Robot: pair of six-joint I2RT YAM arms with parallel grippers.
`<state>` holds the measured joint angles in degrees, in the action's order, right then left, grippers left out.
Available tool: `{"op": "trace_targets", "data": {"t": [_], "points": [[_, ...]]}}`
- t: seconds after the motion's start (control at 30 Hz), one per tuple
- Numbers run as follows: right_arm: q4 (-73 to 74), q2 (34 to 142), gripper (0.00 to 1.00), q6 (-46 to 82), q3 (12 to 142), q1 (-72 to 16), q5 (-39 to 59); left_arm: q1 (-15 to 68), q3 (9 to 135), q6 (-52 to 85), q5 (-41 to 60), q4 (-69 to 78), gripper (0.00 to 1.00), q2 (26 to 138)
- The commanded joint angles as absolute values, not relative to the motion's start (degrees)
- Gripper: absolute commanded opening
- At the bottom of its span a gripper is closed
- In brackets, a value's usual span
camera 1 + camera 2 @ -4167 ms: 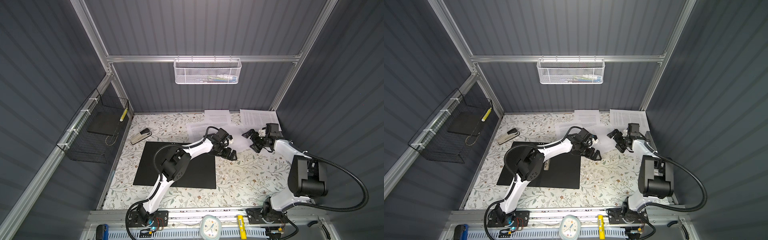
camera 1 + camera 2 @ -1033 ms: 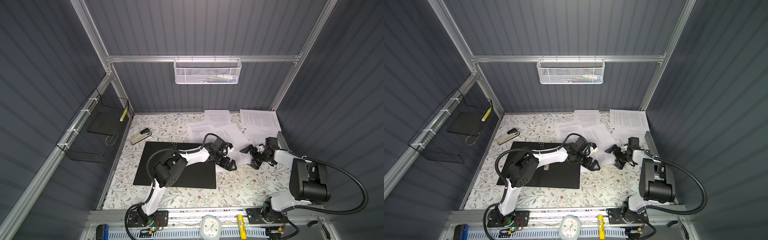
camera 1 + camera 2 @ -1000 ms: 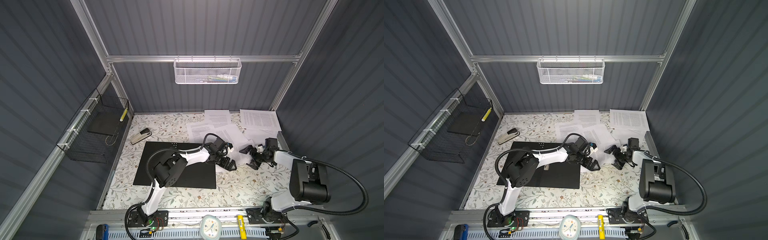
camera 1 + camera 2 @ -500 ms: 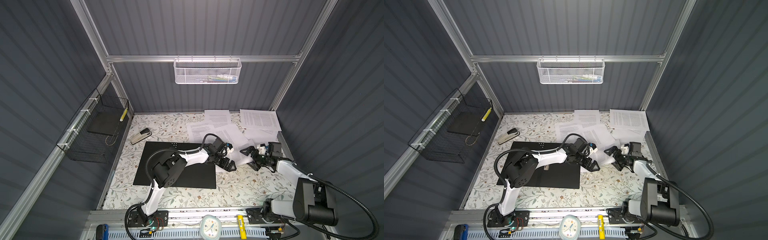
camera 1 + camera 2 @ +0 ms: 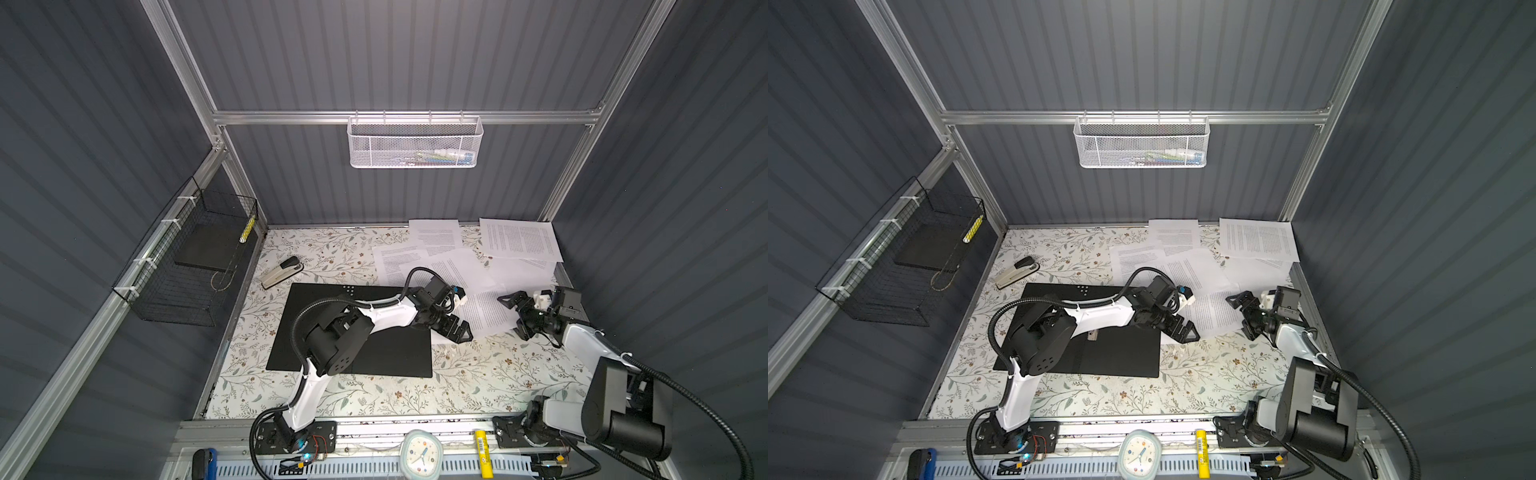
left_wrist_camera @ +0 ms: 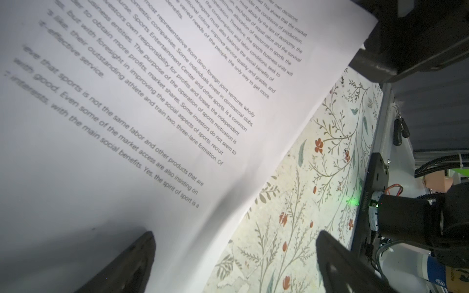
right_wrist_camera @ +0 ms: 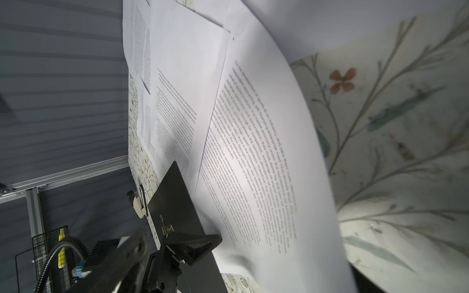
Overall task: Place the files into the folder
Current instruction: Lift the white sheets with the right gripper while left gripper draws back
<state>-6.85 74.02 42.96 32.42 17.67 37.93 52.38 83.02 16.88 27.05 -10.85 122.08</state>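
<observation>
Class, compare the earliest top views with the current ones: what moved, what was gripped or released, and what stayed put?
Both arms pulled back toward the near edge of the table. The left gripper and right gripper, both open, dragged one printed sheet closer to the open folder. Nothing was gripped. The folder, stapler and rear sheets stayed put.

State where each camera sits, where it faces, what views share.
Top views: front overhead, looking down on left arm, right arm, flat black folder, white printed paper sheets.
Left wrist: behind the open left gripper, facing along one sheet and floral tablecloth.
Right wrist: low, facing across that sheet toward the folder and left gripper.
Shared: that sheet.
</observation>
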Motion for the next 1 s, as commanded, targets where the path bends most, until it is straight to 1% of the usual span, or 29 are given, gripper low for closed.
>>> {"op": "trace_targets", "data": {"t": [0.0, 0.13, 0.3, 0.37, 0.47, 0.53, 0.6, 0.77, 0.87, 0.97], "points": [[-7.50, 75.55, 0.87, 42.25, 32.24, 18.68, 39.35, 50.86, 79.77, 17.40, 21.80, -21.26, 1.00, 127.35], [-5.80, 75.43, 0.83, 43.07, 30.76, 18.82, 38.91, 50.89, 79.50, 17.67, 22.13, -21.02, 1.00, 127.12], [-7.45, 74.55, 0.67, 43.07, 30.39, 19.84, 37.16, 50.79, 79.80, 17.84, 22.42, -21.09, 1.00, 127.09], [-8.65, 73.61, 0.62, 42.28, 30.22, 20.28, 35.78, 50.62, 79.89, 18.19, 22.95, -20.83, 1.00, 127.00], [-9.40, 73.19, 0.49, 41.48, 29.86, 21.14, 35.73, 50.45, 80.44, 18.26, 23.15, -21.17, 1.00, 126.92], [-9.48, 74.26, 0.40, 40.81, 29.97, 21.14, 36.26, 50.23, 80.50, 18.54, 24.15, -21.01, 1.00, 127.00], [-8.51, 75.85, 0.25, 41.02, 29.82, 21.22, 37.33, 50.06, 80.51, 18.85, 24.64, -20.99, 1.00, 126.98], [-5.29, 75.23, 0.00, 42.70, 28.26, 21.26, 39.11, 49.83, 83.67, 20.16, 26.12, -21.29, 1.00, 125.59], [-7.11, 72.02, 0.00, 43.59, 28.64, 21.23, 39.46, 49.79, 86.35, 22.22, 27.13, -21.17, 1.00, 123.03], [-12.85, 65.18, 0.00, 46.08, 29.98, 21.23, 37.31, 49.80, 87.44, 26.11, 27.90, -17.49, 1.00, 118.39]]}}
